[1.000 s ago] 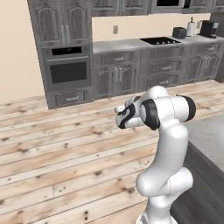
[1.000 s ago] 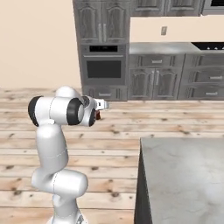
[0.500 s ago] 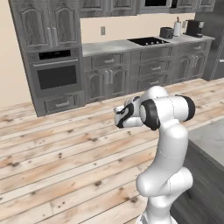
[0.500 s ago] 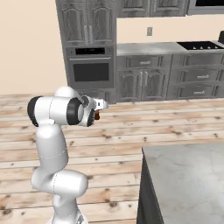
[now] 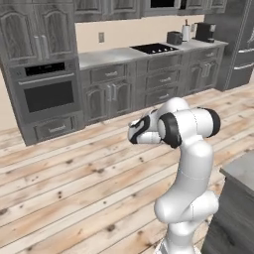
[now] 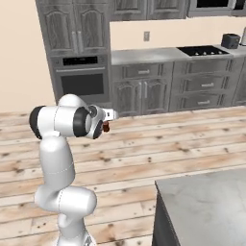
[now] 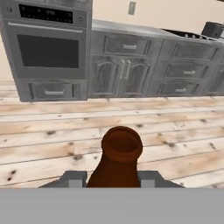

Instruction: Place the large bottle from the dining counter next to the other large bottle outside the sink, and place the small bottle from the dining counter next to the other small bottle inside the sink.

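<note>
Rendered kitchen with a plank wood floor (image 5: pixel 74 178), seen from three cameras. Along the far wall, a run of dark grey cabinets (image 5: pixel 114 94) under a pale counter, with a built-in wall oven (image 5: pixel 47 92) at the left end, a black cooktop (image 5: pixel 154 48) set into the counter, and a toaster (image 5: pixel 174 37) beside it. At the near edge, a corner of the dining counter (image 6: pixel 206 202), light grey and marbled, on a grey base. In the middle, standing on the floor well short of the cabinets, a white robot arm (image 5: pixel 191 163) with dark joints, folded so that the hand pointed toward the oven. Gripper (image 7: pixel 114 178) clamped on the small bottle (image 7: pixel 116 162), fingers pressed against both sides of it. Bottle held in the air above the floor, short, brown glass, round open mouth turned toward the hand camera; a speck of red and brown just past the hand from the right side.
</note>
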Robot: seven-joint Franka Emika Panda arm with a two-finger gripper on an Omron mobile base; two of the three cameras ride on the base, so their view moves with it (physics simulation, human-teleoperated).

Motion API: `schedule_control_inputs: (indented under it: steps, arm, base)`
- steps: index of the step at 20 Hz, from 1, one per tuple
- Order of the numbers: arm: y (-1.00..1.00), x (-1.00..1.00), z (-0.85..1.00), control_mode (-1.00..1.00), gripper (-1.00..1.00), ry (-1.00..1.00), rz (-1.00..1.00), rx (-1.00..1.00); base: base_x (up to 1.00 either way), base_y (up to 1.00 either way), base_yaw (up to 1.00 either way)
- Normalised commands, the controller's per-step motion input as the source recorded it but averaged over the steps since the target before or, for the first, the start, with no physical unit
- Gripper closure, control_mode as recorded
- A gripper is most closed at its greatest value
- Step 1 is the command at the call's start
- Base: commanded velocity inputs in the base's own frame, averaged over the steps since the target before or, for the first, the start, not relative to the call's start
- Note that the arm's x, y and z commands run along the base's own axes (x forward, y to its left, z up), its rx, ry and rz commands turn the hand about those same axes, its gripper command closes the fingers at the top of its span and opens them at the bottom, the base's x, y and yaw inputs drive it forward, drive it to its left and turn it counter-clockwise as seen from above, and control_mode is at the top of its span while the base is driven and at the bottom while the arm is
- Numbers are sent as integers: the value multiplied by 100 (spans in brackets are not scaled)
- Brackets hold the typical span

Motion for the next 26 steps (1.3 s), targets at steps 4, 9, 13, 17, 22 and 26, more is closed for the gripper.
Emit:
schedule_control_inputs:
  steps: [4,9,13,17,22,26]
  arm:
    - [0,0,0,100,100,0,0,0]
    - [0,0,0,100,100,0,0,0]
    - [0,0,0,100,100,0,0,0]
    - [0,0,0,100,100,0,0,0]
    - [0,0,0,100,100,0,0,0]
    - [0,0,0,100,100,0,0,0]
  base:
    - [60,32,-22]
    - [51,31,-26]
    - [53,20,-28]
    - [65,14,-27]
    - [59,8,-27]
    - [57,0,-25]
